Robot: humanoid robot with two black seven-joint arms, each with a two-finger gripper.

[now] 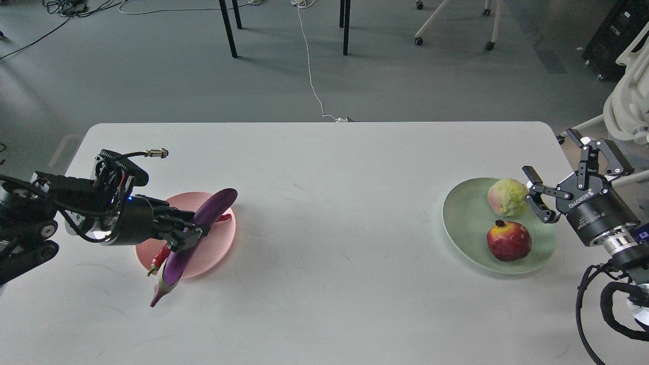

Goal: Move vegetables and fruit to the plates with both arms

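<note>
My left gripper (188, 235) is letting go of the purple eggplant (195, 238), which is slanted over the pale pink plate (217, 248) with its stem end past the plate's front rim. The red chili pepper (163, 254) lies on the pink plate, mostly hidden behind the eggplant and gripper. At the right, the pale green plate (466, 223) holds the yellow-green fruit (507, 196) and the dark red pomegranate (508, 241). My right gripper (536, 196) is open, its fingers beside the yellow-green fruit at the plate's right rim.
The white table (324, 167) stretches between the two plates. Beyond its far edge are chair legs (228, 28) and a white cable (310, 76) on the grey floor. White equipment (628, 106) stands at the far right.
</note>
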